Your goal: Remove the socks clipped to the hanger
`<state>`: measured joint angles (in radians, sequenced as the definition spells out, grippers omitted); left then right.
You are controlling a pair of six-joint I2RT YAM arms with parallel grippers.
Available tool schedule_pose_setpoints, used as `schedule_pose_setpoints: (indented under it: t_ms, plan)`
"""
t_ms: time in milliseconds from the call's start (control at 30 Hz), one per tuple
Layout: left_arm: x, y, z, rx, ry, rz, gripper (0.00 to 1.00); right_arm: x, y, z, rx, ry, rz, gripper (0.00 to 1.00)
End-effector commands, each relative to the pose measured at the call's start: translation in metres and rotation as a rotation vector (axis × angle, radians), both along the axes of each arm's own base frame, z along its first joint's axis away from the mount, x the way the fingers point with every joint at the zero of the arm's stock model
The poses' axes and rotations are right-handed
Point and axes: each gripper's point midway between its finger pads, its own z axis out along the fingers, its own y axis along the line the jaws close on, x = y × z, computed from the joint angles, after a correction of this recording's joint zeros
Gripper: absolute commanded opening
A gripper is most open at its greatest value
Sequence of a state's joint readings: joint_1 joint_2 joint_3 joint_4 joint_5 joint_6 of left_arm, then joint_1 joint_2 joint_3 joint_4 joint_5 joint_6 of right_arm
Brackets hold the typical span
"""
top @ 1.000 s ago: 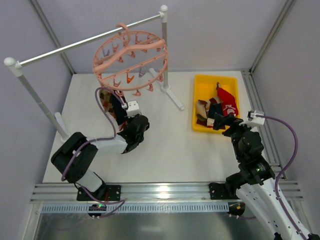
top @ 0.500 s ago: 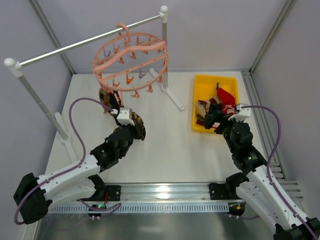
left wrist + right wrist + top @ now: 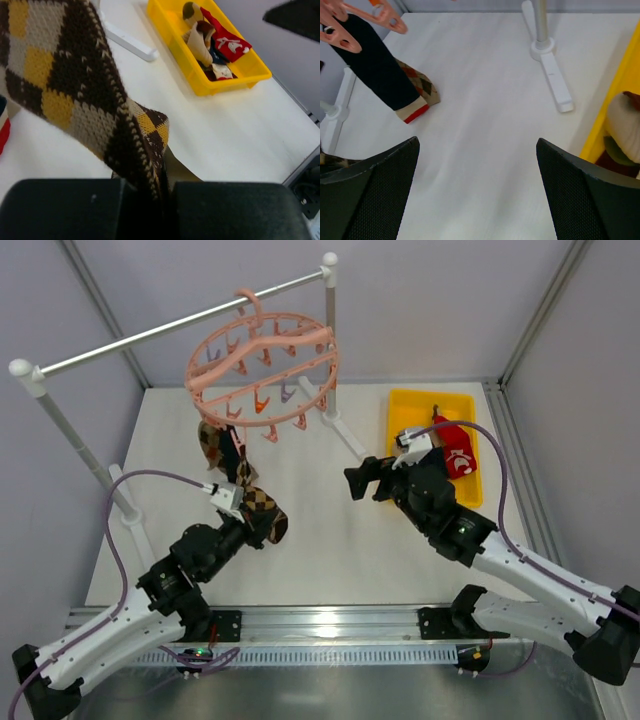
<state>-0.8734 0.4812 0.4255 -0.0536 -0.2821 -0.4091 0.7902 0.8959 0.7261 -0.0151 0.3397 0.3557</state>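
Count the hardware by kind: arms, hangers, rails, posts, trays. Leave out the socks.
Arms: 2, left arm and right arm
Hanger: 1
Rail: 1
Posts: 2, left post and right post
Tray: 1
Total: 7

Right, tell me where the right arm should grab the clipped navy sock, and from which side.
Probably mid-length on the navy sock, below its clip, the open right gripper coming from the tray side. It hangs slanted with its broad face toward that side and its cuff loose, so the jaws can close across it.
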Motion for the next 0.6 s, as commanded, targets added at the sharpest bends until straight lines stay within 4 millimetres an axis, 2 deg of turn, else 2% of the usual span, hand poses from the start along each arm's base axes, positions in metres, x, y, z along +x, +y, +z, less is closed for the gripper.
schedule_pose_setpoints:
  t_ms: [0, 33, 100, 133, 167, 200, 367, 400, 433, 467, 500, 533, 567]
  plan:
    - [-0.021, -0.013, -0.012, 0.014, -0.001, -0.144, 0.0, 0.003, 0.032, 0.059, 0.065, -0.122, 0.04, 0.98]
    - [-0.024, -0.015, -0.012, 0.007, -0.007, -0.164, 0.0, 0.002, 0.04, 0.076, 0.076, -0.147, 0.058, 0.98]
    - [-0.033, -0.023, -0.01, -0.015, -0.024, -0.231, 0.0, 0.002, 0.061, 0.077, 0.054, -0.143, 0.098, 0.98]
    - [-0.035, -0.025, -0.011, -0.014, -0.025, -0.25, 0.0, -0.002, 0.072, 0.091, 0.067, -0.159, 0.124, 0.98]
    - [-0.036, -0.027, -0.014, -0.012, -0.025, -0.265, 0.0, 0.0, 0.083, 0.087, 0.056, -0.149, 0.14, 0.98]
    - [-0.037, -0.028, -0.016, -0.01, -0.023, -0.271, 0.0, -0.001, 0.09, 0.097, 0.072, -0.158, 0.153, 0.98]
    - [-0.036, -0.029, -0.012, -0.022, -0.045, -0.272, 0.0, -0.008, 0.126, 0.104, 0.069, -0.151, 0.219, 0.98]
    - [-0.036, -0.028, -0.01, -0.023, -0.05, -0.267, 0.0, -0.007, 0.13, 0.114, 0.076, -0.165, 0.21, 0.98]
    - [-0.035, -0.028, -0.011, -0.022, -0.05, -0.263, 0.0, -0.009, 0.142, 0.105, 0.046, -0.15, 0.225, 0.98]
    - [-0.034, -0.027, -0.01, -0.02, -0.051, -0.26, 0.0, -0.009, 0.146, 0.106, 0.033, -0.154, 0.225, 0.98]
    - [-0.034, -0.027, -0.01, -0.02, -0.053, -0.257, 0.0, -0.008, 0.149, 0.117, 0.043, -0.165, 0.216, 0.97]
    - [-0.033, -0.027, -0.009, -0.021, -0.054, -0.252, 0.0, -0.007, 0.157, 0.111, 0.018, -0.155, 0.219, 0.97]
    - [-0.032, -0.027, -0.01, -0.017, -0.051, -0.251, 0.0, -0.01, 0.162, 0.114, 0.012, -0.158, 0.226, 0.97]
